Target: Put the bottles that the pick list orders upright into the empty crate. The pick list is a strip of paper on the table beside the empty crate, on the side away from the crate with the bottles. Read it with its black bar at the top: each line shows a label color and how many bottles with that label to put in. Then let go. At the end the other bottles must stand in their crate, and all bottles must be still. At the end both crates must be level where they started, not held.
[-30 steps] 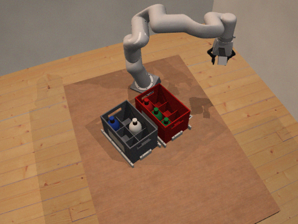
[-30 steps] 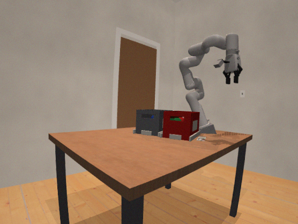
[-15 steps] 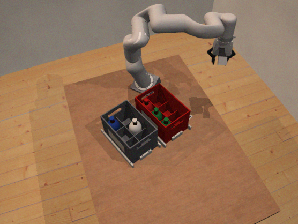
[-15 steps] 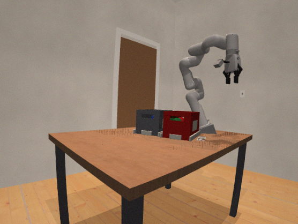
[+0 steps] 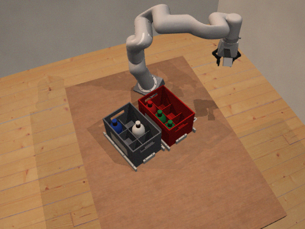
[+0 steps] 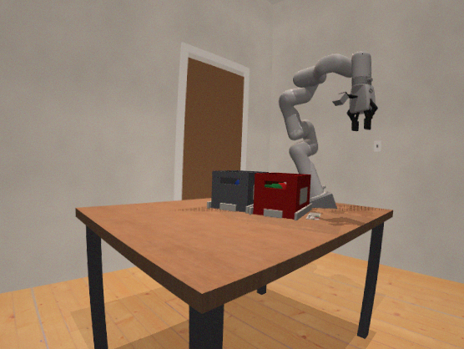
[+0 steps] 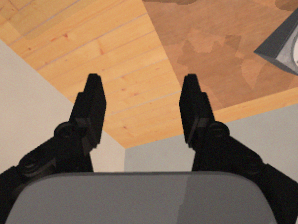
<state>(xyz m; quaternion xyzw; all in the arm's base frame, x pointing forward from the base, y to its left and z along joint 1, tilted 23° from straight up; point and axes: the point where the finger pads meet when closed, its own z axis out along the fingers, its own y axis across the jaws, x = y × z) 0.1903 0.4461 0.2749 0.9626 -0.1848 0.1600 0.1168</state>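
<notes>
My gripper (image 5: pixel 227 58) (image 6: pixel 361 125) (image 7: pixel 142 88) is open and empty. It hangs high in the air past the table's far right edge, well away from both crates. The grey crate (image 5: pixel 142 152) (image 6: pixel 227 192) holds a blue-label bottle (image 5: pixel 116 126) and a white-label bottle (image 5: pixel 137 129), both upright. The red crate (image 5: pixel 178 134) (image 6: pixel 279 200) beside it holds a red-label bottle (image 5: pixel 150 106) and two green-label bottles (image 5: pixel 161 116) (image 5: pixel 170 124), all upright. The pick list (image 6: pixel 313 215) lies flat on the table next to the red crate; its lines are too small to read.
The arm's base (image 5: pixel 149 86) (image 7: pixel 282 47) stands on the table (image 5: pixel 192 178) (image 6: pixel 188 242) (image 7: pixel 215 45) just behind the crates. The wrist view looks down on the table's edge, wooden floor and the wall corner.
</notes>
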